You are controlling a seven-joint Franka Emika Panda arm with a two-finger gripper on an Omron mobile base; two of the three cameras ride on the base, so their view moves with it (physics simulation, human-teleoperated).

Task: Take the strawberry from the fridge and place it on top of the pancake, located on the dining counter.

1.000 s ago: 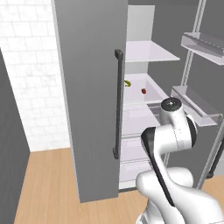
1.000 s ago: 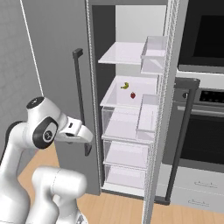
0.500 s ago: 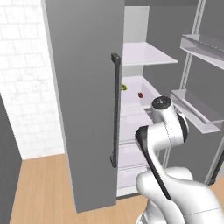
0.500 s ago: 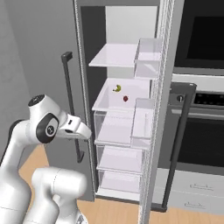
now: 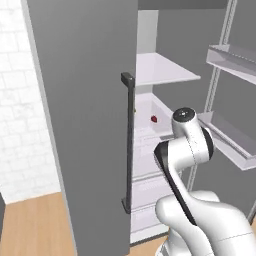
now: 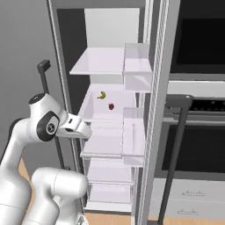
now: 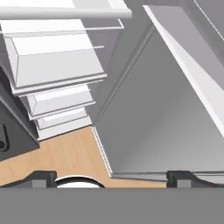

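Open grey fridge (image 6: 158, 88) holds a strawberry (image 6: 111, 106) mid-shelf beside a banana (image 6: 102, 95); the fingers (image 7: 41, 176) stand spread, empty.

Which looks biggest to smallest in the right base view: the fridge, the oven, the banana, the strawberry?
1. Fridge
2. Oven, partly cut off by the frame
3. Banana
4. Strawberry, only slightly smaller than the banana

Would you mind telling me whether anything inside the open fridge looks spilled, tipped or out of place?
Nothing stands out. The strawberry and a banana lie apart on one white shelf of the fridge; no spill shows on the shelves.
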